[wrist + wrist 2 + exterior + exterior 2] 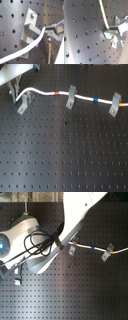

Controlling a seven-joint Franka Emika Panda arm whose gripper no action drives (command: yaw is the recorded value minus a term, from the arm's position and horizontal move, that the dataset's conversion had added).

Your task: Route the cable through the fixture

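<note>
White cable [47,92] is running through two clips to the first exterior view's right, a mid-length part of it pinched in the closed gripper [51,29] beside the leftmost fixture [23,104], so I judge it needs lowering squarely into that slot.

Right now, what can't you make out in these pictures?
- Fixture at the first exterior view's left: arm hides it in the second exterior view.
- Cable: cut off by the first exterior view's right edge.
- Gripper: mostly cut off by the first exterior view's top edge.
</note>
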